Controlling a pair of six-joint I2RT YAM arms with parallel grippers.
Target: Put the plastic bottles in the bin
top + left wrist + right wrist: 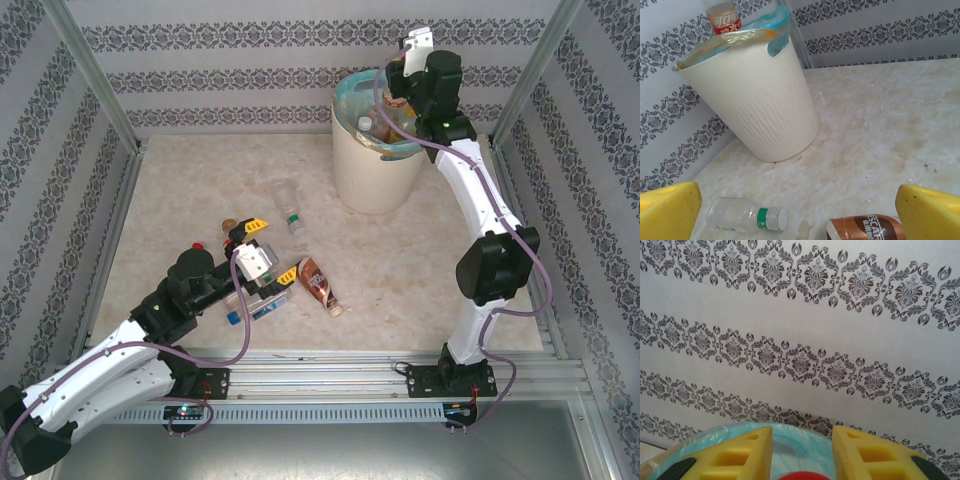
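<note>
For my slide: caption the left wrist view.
Open left pincer faces the cream bin; a clear bottle and a brown bottle lie on the table.

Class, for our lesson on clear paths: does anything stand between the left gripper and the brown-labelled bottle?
Nothing visible does. The brown-labelled bottle lies just ahead of the open left gripper, and the clear bottle lies apart from it, off to one side.

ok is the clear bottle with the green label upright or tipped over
Tipped over: the clear bottle lies flat on its side on the table, apart from the upright bin.
</note>
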